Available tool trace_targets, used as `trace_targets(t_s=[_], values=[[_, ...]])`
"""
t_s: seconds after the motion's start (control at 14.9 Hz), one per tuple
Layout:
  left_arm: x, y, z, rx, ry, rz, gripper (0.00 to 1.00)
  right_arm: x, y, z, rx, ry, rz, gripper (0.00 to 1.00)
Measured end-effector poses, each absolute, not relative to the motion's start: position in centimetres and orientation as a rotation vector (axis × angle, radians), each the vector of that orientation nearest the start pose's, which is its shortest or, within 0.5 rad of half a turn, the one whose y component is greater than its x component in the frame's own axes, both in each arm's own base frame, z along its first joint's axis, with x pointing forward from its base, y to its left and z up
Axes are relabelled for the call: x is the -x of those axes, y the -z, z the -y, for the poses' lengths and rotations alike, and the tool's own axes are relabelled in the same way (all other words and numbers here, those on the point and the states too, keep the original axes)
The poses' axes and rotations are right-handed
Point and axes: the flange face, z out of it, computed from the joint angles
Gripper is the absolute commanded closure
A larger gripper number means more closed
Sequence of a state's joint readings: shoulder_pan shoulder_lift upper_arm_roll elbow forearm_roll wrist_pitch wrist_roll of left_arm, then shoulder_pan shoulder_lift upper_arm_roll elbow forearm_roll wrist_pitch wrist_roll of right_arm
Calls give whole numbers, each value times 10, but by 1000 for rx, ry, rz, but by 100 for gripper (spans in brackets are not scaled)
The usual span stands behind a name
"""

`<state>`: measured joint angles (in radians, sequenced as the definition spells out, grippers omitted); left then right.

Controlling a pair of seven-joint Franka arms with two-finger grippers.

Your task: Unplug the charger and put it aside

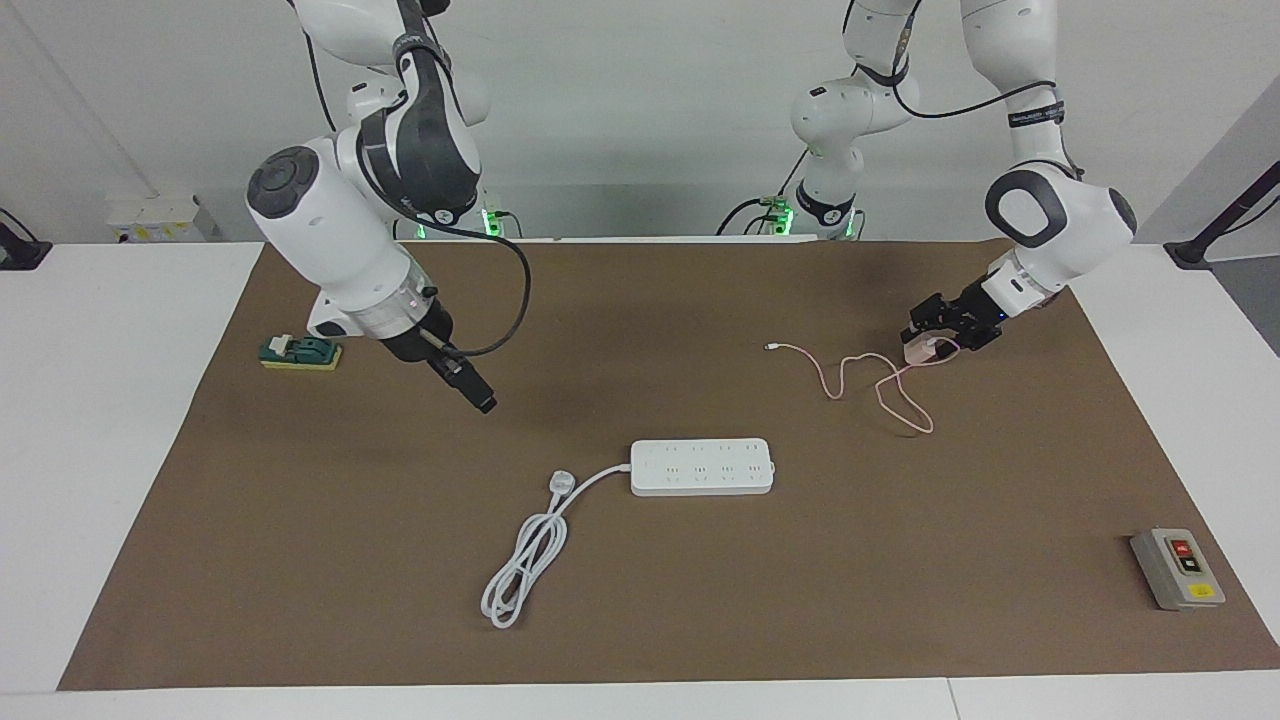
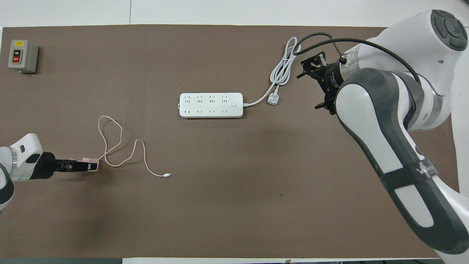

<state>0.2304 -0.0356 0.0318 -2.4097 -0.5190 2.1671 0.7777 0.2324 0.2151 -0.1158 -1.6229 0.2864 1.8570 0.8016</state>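
Observation:
The pale pink charger sits low at the mat, unplugged, toward the left arm's end of the table; it also shows in the overhead view. My left gripper is opening around it. Its thin pink cable lies looped on the mat beside it. The white power strip lies mid-table with empty sockets. My right gripper is open, empty and raised over the mat, apart from the strip.
The strip's thick white cord lies coiled, with its plug toward the right arm's end. A grey button box sits at the corner farthest from the robots. A green-and-yellow block lies near the mat's edge.

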Motion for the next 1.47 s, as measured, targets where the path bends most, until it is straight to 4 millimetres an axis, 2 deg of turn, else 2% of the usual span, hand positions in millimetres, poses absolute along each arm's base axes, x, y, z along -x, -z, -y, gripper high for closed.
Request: trace_targets(t_s=[0.2,0.4,0.54,0.67,0.8,1.0,1.2,1.34,1.47], values=[[-451,-314,-120,3561,90,-338,0,-608,-523,-68,2886,-104,-791,0],[-445,-317,-149,3547,133,-311,0,-588,-551,-52,3020,-94,-554,0],[-442,-322,-173,3526,164,-271,0,-575,-566,-31,3048,-113,-445,0],[-444,-330,-187,3490,179,-282,0,-570,-572,-5,3061,-123,-337,0],[-454,-346,-190,3444,184,-291,0,-568,-571,6,3090,-121,-272,0],[-474,-389,-193,3355,221,-264,0,-564,-573,0,3105,-144,-242,0],[-488,-455,-188,3299,190,-142,0,-561,-573,-5,3108,-157,-223,0],[-501,-504,-164,3274,132,-41,0,-561,-576,-2,3124,-143,-193,0],[-512,-543,-129,3259,82,50,0,-561,-583,11,3139,-123,-207,0]])
